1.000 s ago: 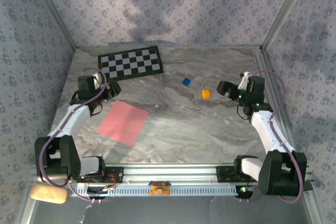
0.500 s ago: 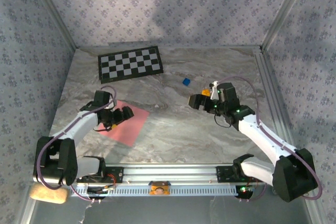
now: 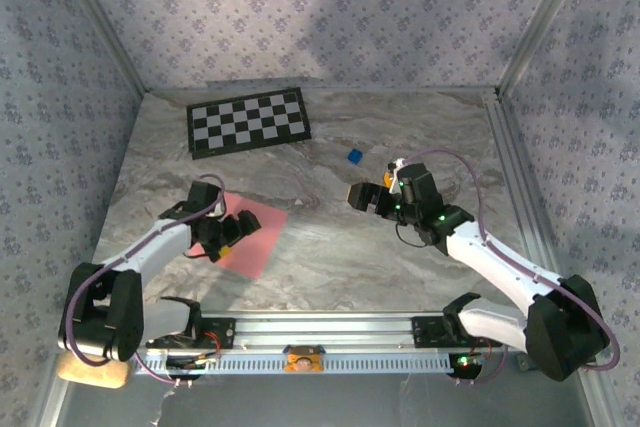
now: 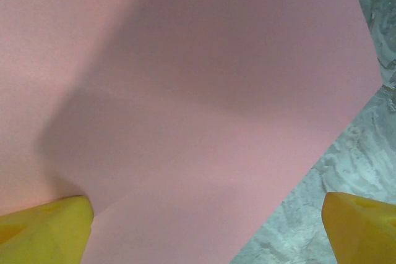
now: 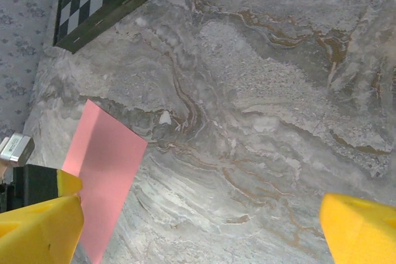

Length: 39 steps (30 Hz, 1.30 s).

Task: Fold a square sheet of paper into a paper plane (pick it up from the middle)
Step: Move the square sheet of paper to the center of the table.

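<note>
The square sheet of paper (image 3: 258, 239) is salmon-pink and lies flat and unfolded on the marble table, left of centre. My left gripper (image 3: 232, 230) hangs low over the sheet's left half, open. In the left wrist view the paper (image 4: 185, 91) spreads between the yellow fingertips (image 4: 46, 230), and nothing is gripped in my left gripper (image 4: 207, 227). My right gripper (image 3: 362, 197) is open above bare table to the right of the sheet. From the right wrist, the paper (image 5: 102, 171) lies ahead-left of the right gripper (image 5: 201, 227). The paper plane is out of view.
A black-and-white checkerboard (image 3: 248, 119) lies at the back left. A small blue block (image 3: 354, 155) sits behind my right gripper, and an orange block (image 3: 385, 179) peeks out beside its wrist. Patterned walls enclose the table (image 3: 330, 247) on three sides.
My left gripper has come in from the left edge and down over the pink sheet. The right arm has swung from the right side toward the table's centre. Both stay open.
</note>
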Tool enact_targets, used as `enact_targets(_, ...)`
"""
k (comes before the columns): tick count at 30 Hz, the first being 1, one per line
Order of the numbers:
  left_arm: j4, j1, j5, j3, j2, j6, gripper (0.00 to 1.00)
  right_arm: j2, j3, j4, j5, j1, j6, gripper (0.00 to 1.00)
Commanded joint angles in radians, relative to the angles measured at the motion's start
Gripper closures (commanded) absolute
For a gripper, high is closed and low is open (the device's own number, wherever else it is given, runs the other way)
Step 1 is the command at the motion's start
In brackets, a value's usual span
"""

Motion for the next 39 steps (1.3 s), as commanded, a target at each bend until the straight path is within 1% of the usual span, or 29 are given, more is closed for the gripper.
enact_targets(1,0.04,-0.08,-0.049,-0.028,-0.006,-0.188,0.05,0.009,-0.005,0.008,0.041,0.009,0.034,0.0)
enact_targets(3,0.073,-0.142,-0.083,-0.029,-0.004,-0.281,0.05,0.012,0.002,-0.003,0.055,0.012,0.043,0.0)
enact_targets(6,0.086,-0.239,-0.135,0.001,0.011,-0.366,0.05,0.023,0.01,-0.049,0.131,0.017,0.09,0.0)
enact_targets(8,0.097,-0.287,-0.169,0.02,0.023,-0.417,0.05,0.022,0.007,-0.062,0.153,0.018,0.102,0.0)
enact_targets(10,0.143,-0.316,-0.18,0.025,0.04,-0.469,0.05,0.018,0.011,-0.082,0.176,0.018,0.119,0.0)
enact_targets(12,0.2,-0.349,-0.196,0.038,0.056,-0.497,0.05,0.011,0.01,-0.084,0.177,0.019,0.125,0.0)
enact_targets(14,0.223,-0.377,-0.212,0.076,0.073,-0.483,0.04,0.005,0.012,-0.09,0.183,0.019,0.125,0.0)
enact_targets(16,0.188,-0.391,-0.215,0.137,0.082,-0.39,0.02,-0.005,0.021,-0.11,0.2,0.02,0.125,0.0)
enact_targets(17,0.123,-0.394,-0.237,0.178,0.079,-0.325,0.0,-0.008,0.033,-0.14,0.213,0.018,0.13,0.0)
enact_targets(19,0.019,-0.396,-0.299,0.236,0.055,-0.166,0.0,-0.018,0.049,-0.171,0.214,0.017,0.102,0.0)
enact_targets(21,-0.059,-0.387,-0.362,0.269,0.021,0.005,0.0,-0.038,0.057,-0.192,0.229,0.013,0.114,0.0)
enact_targets(22,-0.074,-0.367,-0.337,0.277,0.008,0.098,0.0,-0.05,0.051,-0.185,0.216,0.009,0.137,0.0)
enact_targets(24,-0.108,-0.311,-0.28,0.28,-0.014,0.206,0.0,-0.082,0.011,-0.079,0.117,-0.008,0.09,0.0)
enact_targets(25,-0.102,-0.28,-0.233,0.27,-0.024,0.245,0.0,-0.091,-0.01,-0.038,0.091,-0.014,0.083,0.0)
enact_targets(26,-0.087,-0.24,-0.183,0.253,-0.032,0.274,0.0,-0.098,-0.025,-0.008,0.066,-0.023,0.103,0.0)
enact_targets(28,-0.056,-0.164,-0.036,0.23,-0.025,0.313,0.0,-0.097,-0.044,0.058,-0.009,-0.044,0.093,0.0)
enact_targets(29,-0.049,-0.13,0.03,0.225,-0.012,0.328,0.0,-0.091,-0.037,0.055,-0.029,-0.046,0.08,0.0)
enact_targets(30,-0.06,-0.107,0.061,0.23,0.011,0.335,0.0,-0.075,-0.018,0.028,-0.038,-0.044,0.064,0.0)
enact_targets(32,-0.088,-0.097,0.084,0.248,0.06,0.363,0.0,-0.038,0.03,-0.035,-0.05,-0.04,0.035,0.01)
enact_targets(34,-0.113,-0.101,0.093,0.267,0.113,0.386,0.01,0.007,0.064,-0.063,-0.08,-0.029,0.007,0.01)
enact_targets(36,-0.132,-0.111,0.084,0.285,0.159,0.401,0.01,0.055,0.091,-0.075,-0.105,-0.013,0.003,0.0)
enact_targets(39,-0.138,-0.128,0.054,0.294,0.204,0.392,0.01,0.101,0.11,-0.081,-0.099,0.007,0.03,0.0)
